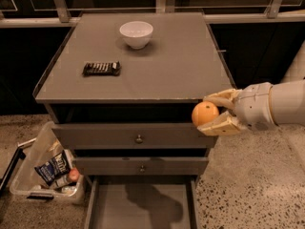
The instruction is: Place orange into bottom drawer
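At the lower edge, the bottom drawer [143,209] stands pulled out from the grey cabinet [62,137], its flat floor bare except for a shadow. To its left on the speckled floor sits a clear plastic bin [28,175] holding snack packets and a small reddish item.

Higher up, the gripper [209,114] reaches in from the right at the cabinet's front right corner. Its two pale fingers [224,126] pinch the orange [204,112], one above the fruit and one below. The orange hangs in the air level with the upper edge of the top drawer [95,136], above and to the right of the open bottom drawer and not inside it. The top drawer and the middle drawer [105,166] are both closed, each with a small round knob.

Further back on the cabinet's surface [181,66], a dark flat packet [101,68] lies towards the left. Beyond it, near the rear edge, stands a white bowl [136,34]. A light railing [248,18] runs behind the cabinet against dark panels.
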`<state>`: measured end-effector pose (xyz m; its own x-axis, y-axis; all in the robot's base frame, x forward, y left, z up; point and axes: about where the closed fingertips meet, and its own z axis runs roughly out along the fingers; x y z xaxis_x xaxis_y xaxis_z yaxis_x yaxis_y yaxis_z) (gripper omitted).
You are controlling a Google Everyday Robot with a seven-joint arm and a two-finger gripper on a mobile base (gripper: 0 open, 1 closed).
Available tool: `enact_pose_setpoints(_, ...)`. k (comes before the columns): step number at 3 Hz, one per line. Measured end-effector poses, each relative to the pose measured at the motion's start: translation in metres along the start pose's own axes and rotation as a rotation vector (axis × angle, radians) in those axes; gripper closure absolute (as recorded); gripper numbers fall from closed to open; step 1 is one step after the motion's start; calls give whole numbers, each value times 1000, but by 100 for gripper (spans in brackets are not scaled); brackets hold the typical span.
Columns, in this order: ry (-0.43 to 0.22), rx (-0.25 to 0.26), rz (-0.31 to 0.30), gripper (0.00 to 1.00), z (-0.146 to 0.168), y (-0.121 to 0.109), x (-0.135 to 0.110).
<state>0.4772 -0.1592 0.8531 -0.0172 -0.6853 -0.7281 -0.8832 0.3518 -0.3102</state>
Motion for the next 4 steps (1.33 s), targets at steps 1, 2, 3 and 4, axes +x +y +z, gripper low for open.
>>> enact_pose_setpoints(1, 1, -35, 22, 100, 32, 8, 8)
enact_pose_setpoints(2, -45, -72, 69, 100, 79, 33, 38)
enact_pose_setpoints(3, -75, -40, 77, 100, 111, 48, 76)
enact_pose_setpoints(4, -106, 29, 76, 100, 130, 50, 119)
